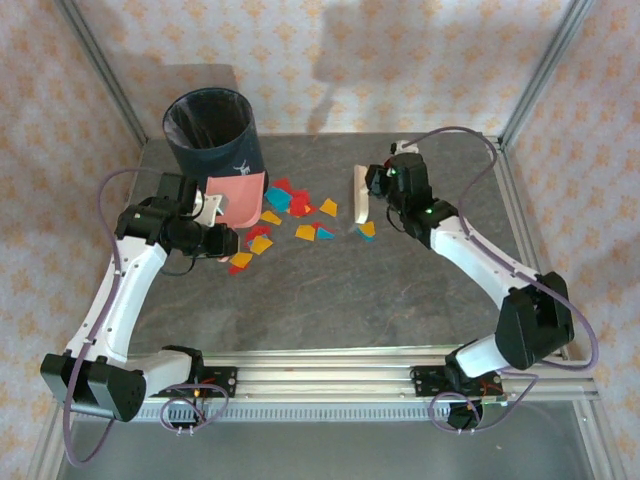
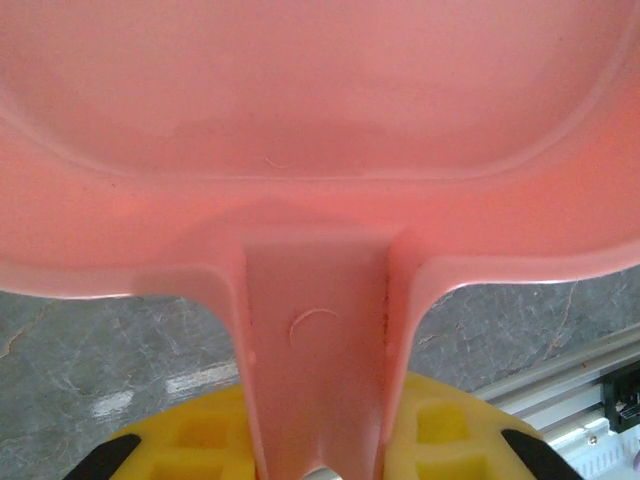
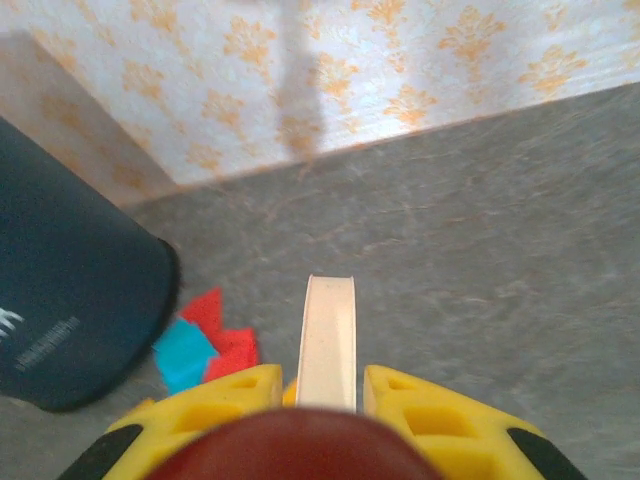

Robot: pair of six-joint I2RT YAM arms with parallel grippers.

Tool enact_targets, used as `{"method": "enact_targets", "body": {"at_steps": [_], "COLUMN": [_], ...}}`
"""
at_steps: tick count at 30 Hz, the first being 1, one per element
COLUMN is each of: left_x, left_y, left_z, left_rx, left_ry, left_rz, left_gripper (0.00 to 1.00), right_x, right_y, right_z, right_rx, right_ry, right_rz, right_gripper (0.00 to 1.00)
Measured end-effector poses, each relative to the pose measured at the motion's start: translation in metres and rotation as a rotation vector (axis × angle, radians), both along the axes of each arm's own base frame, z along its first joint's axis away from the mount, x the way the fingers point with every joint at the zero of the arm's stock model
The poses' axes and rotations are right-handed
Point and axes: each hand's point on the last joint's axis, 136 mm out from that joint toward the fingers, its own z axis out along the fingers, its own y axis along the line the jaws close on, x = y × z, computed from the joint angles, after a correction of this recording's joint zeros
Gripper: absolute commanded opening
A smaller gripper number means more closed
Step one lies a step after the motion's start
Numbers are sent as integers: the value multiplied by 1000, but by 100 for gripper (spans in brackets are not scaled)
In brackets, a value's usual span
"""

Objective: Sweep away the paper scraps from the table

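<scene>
**Near edge.** Silver aluminium rails (image 1: 330, 362) are running along the table (image 1: 350, 295), a flat square slab with a dark grey marbled pattern and a matt finish.

**Mid-table, left.** The left gripper (image 1: 208, 212) is clamping tight on the flat moulded handle of the pink dustpan (image 1: 240, 195). In the left wrist view its 2 yellow fingers (image 2: 190, 440) are pressing against either side of that handle. The smooth, glossy pan is being cut off by the frame on 3 sides. Whether its lip is touching the stone is hard to make out.

**Mid-table, centre.** The paper scraps (image 1: 295, 215) are small, flat, irregular pieces in 3 colours: red, yellow-orange and cyan. They are lying scattered on the table between the 2 grippers, thickest just right of the dustpan. A few are lying beside the near end of the right-hand tool.

**Mid-table, right.** The right gripper (image 1: 380, 185) is gripping a cream bar-shaped tool (image 1: 358, 195), narrow and smooth with a squared-off far end. No bristles can be made out.

**Far left.** A dark round bin (image 1: 212, 135), lined with a crinkled black bag, is standing just behind the dustpan. In the right wrist view the frame is cropping its top.
</scene>
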Motion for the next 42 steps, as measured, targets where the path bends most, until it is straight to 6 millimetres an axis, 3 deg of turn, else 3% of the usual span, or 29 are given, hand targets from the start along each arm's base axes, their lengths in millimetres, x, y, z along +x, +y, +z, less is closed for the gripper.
{"method": "enact_targets", "body": {"at_steps": [3, 10, 14, 19, 24, 30, 38, 42], "left_x": [0, 0, 0, -2, -3, -3, -3, -3], "left_y": [0, 0, 0, 0, 0, 0, 0, 0], "left_z": [0, 0, 0, -5, -8, -8, -10, -10], "left_rx": [0, 1, 1, 2, 3, 3, 4, 3], "left_ry": [0, 0, 1, 12, 22, 21, 24, 24], "left_rz": [0, 0, 0, 0, -1, -2, -2, -2], "left_gripper": [0, 0, 0, 0, 0, 0, 0, 0], "right_x": [11, 30, 40, 46, 45, 35, 8, 1], "right_y": [10, 37, 54, 63, 59, 34, -14, -21], "right_z": [-12, -80, -99, -98, -103, -111, -78, -65], "right_rx": [110, 226, 266, 296, 272, 132, -93, -142], "right_ry": [31, 195, 242, 240, 247, 252, 180, 162], "right_rz": [-20, -27, -6, 4, -18, -76, -154, -142], "right_gripper": [0, 0, 0, 0, 0, 0, 0, 0]}}
